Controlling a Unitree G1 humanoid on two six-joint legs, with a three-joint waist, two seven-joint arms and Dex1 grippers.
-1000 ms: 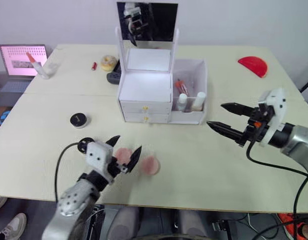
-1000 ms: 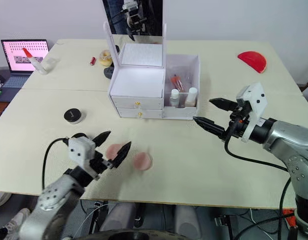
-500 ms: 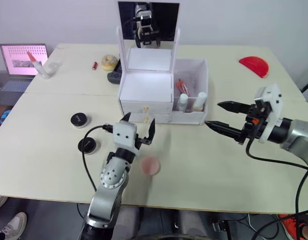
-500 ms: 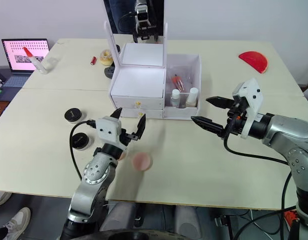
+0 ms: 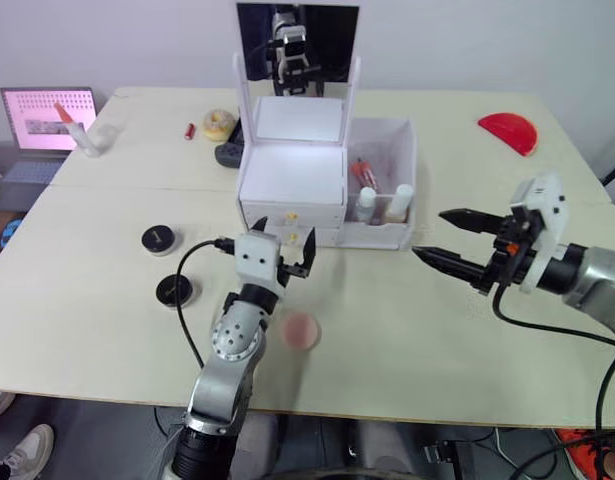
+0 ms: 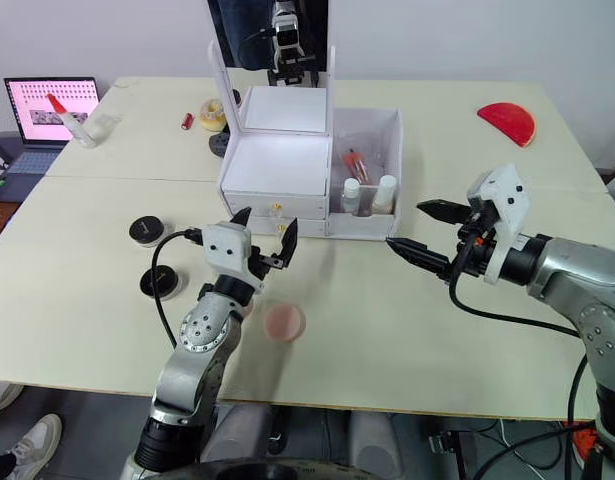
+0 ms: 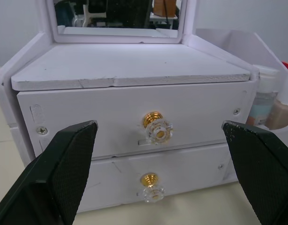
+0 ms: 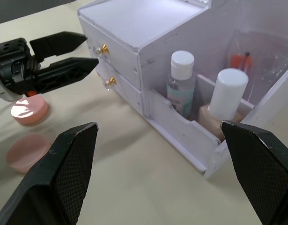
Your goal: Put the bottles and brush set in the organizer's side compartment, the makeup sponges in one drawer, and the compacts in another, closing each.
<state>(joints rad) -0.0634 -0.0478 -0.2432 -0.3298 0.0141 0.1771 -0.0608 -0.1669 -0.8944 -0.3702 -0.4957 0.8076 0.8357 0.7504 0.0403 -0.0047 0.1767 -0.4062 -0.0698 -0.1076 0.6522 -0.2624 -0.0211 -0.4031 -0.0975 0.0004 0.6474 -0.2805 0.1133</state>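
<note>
The white organizer stands mid-table with both gold-knobbed drawers shut, the upper knob above the lower knob. My left gripper is open right in front of the drawers, level with the upper knob. In the side compartment stand the two bottles, clear and tan, with the brush set behind them. My right gripper is open to the right of the compartment. Two pink sponges lie in front of the organizer. Two black compacts lie left.
A laptop and a pink-tipped white tube sit far left. A yellowish roll, a small red item and a dark object lie left of the organizer, toward the back. A red semicircular piece lies far right.
My left arm has swung up from over the sponges to the front of the drawers, staying open. The right gripper has barely shifted.
</note>
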